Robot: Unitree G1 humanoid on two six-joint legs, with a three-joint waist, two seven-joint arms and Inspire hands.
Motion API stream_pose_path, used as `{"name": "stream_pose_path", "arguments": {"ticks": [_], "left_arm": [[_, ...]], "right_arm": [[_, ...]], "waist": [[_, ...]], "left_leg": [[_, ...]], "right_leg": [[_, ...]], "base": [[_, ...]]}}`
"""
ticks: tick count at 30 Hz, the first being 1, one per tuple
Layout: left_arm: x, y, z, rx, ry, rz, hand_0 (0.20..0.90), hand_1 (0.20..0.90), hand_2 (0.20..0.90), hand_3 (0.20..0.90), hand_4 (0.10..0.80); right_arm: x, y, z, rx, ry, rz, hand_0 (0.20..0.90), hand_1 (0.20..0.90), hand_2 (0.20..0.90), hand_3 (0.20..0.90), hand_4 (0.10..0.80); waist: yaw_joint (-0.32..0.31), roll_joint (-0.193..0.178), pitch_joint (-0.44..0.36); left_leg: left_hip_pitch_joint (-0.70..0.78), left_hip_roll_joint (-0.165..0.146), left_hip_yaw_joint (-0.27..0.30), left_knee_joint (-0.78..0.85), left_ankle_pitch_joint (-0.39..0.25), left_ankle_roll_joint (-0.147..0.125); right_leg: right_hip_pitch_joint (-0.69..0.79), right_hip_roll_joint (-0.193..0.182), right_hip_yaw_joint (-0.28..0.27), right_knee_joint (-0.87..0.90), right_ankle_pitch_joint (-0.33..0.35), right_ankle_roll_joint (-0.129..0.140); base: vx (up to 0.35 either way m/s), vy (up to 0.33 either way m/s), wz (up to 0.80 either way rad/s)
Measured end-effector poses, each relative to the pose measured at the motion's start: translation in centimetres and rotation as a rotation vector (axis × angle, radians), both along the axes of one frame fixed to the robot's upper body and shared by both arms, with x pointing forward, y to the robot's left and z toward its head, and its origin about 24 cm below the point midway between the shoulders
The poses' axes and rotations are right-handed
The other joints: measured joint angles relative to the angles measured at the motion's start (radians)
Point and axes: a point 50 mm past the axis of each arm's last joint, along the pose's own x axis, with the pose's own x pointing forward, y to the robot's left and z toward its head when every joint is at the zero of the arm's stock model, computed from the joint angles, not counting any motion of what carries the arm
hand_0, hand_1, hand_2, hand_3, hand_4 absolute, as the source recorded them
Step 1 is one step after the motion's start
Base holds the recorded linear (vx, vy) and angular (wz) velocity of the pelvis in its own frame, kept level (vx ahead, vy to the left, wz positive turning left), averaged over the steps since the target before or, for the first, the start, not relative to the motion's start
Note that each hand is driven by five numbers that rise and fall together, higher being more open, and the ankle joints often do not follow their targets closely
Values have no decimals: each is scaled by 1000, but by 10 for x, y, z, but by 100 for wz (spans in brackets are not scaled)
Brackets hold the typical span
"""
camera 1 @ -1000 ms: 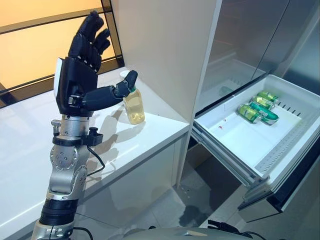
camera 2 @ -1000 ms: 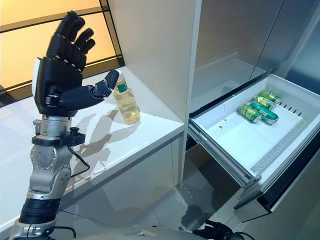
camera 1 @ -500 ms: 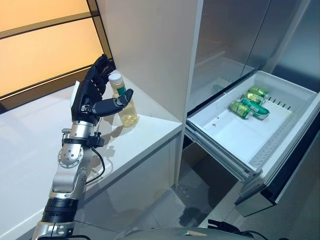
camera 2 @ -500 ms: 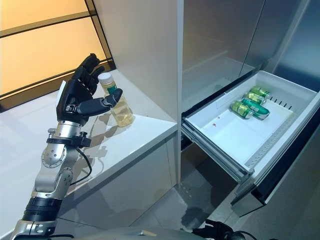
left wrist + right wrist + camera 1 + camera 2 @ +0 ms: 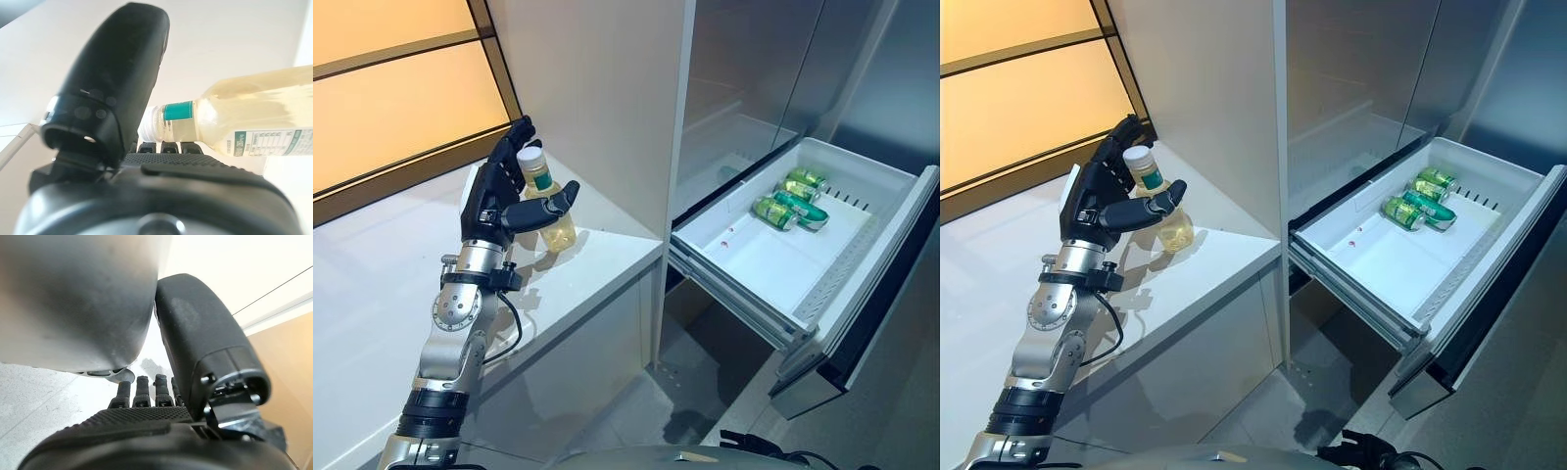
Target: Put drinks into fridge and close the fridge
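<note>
A clear bottle of yellow drink [image 5: 549,211] with a white cap stands upright on the white counter [image 5: 372,294], next to the fridge's side wall. My left hand [image 5: 490,201] is open around it, with straight fingers behind the bottle and the thumb [image 5: 117,73] stretched across its front. The bottle also shows in the left wrist view [image 5: 244,122], just past the fingers. The fridge's white drawer [image 5: 754,304] is pulled out at the right, with green cans [image 5: 788,201] lying at its far end. My right hand [image 5: 146,426] hangs by a grey surface, its fingers relaxed.
The tall white fridge side panel [image 5: 597,108] rises right behind the bottle. The closed fridge door [image 5: 734,147] lies above the drawer. The drawer's dark front [image 5: 871,323] juts out over the grey floor [image 5: 636,401].
My left hand has reached away from the camera to the bottle, and now has its fingers behind it and its thumb in front. The camera has shifted slightly.
</note>
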Motion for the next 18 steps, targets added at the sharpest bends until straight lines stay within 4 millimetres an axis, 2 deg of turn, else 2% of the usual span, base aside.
{"name": "stream_pose_path", "arguments": {"ticks": [4, 18], "left_arm": [[2, 4, -8, 15, 41, 39, 900, 900, 900, 900, 800], [4, 8, -18, 30, 100, 94, 900, 900, 900, 900, 800]], "right_arm": [[0, 0, 0, 0, 3, 0, 900, 900, 900, 900, 800], [0, 1, 0, 4, 2, 7, 900, 900, 900, 900, 800]], "waist": [[-4, 0, 0], [-7, -5, 0]], "left_leg": [[8, 2, 15, 0, -3, 0], [19, 1, 37, 0, -8, 5]], "right_leg": [[2, 2, 16, 0, 2, -2], [3, 2, 39, 0, 4, -2]], "base": [[2, 7, -11], [4, 1, -4]]}}
